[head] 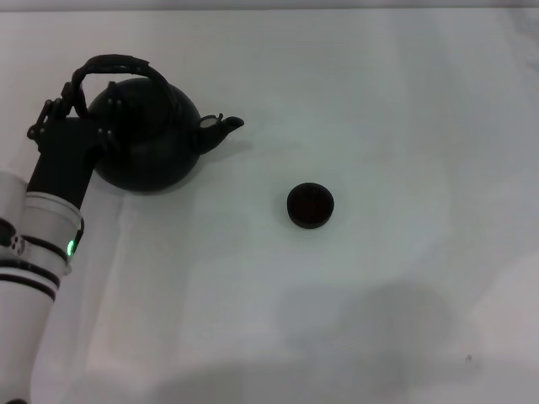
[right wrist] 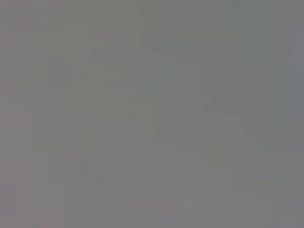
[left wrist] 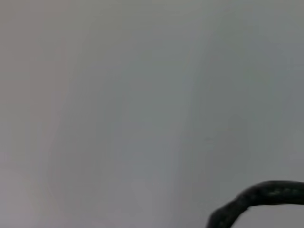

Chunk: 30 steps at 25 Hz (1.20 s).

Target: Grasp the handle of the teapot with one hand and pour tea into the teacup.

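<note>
The left gripper sits at the left end of the handle, on the side of the teapot away from the spout. Its dark fingers crowd against the hoop where it drops toward the pot's shoulder, but they blend with the black handle, so I cannot tell whether they are spread or pinching it. Behind the gripper, its black wrist and white forearm run back toward the near left corner of the table.

Right beside the gripper, the teapot stands upright on the white table, its round black body touching the surface. The arched handle spans over the top of the pot. On the far side of the pot from the gripper, the short spout points toward the middle of the table.

Farther out in that direction, past the spout and somewhat nearer the robot, the teacup stands alone, well apart from the teapot.

In the left wrist view only 1 thing shows: a curved dark piece of the handle against the pale surface.

The right gripper is not in view; its wrist view shows only a blank grey field.
</note>
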Available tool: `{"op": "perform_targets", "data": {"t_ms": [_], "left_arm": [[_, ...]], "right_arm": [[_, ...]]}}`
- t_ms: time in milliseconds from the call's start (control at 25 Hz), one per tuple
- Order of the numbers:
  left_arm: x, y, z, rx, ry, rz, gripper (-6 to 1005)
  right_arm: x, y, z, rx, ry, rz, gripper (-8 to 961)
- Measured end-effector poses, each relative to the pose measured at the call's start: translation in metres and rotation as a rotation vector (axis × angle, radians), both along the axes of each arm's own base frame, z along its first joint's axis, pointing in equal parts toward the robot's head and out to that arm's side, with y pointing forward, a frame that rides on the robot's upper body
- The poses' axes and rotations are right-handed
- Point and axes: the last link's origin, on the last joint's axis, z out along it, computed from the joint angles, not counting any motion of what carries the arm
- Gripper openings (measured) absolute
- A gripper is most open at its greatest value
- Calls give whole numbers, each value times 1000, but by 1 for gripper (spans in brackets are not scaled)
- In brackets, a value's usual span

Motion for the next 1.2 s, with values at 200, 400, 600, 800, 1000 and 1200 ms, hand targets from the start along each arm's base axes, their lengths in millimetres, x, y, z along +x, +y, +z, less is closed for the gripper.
{"op": "perform_targets", "data": {"t_ms": [200, 400, 600, 800, 1000, 1200], "left_arm": [[-2, -13, 3, 19, -28, -21, 595], [-14, -24, 12, 44, -129, 5, 733], [-21, -30, 16, 41, -169, 2, 850], [-18, -36, 23, 90, -181, -33, 892], [-28, -32, 45, 187, -217, -24, 892], [-46, -19, 76, 239, -278, -35, 893]], "right_arm": [[0, 0, 0, -4, -5, -2, 845], [2, 0, -3, -16, -10, -8, 845], [4, 0, -5, -27, -11, -23, 845], [8, -2, -12, -68, -38, -41, 844], [17, -12, -26, -142, -91, -58, 844], [23, -19, -39, -197, -111, -72, 844]]}}
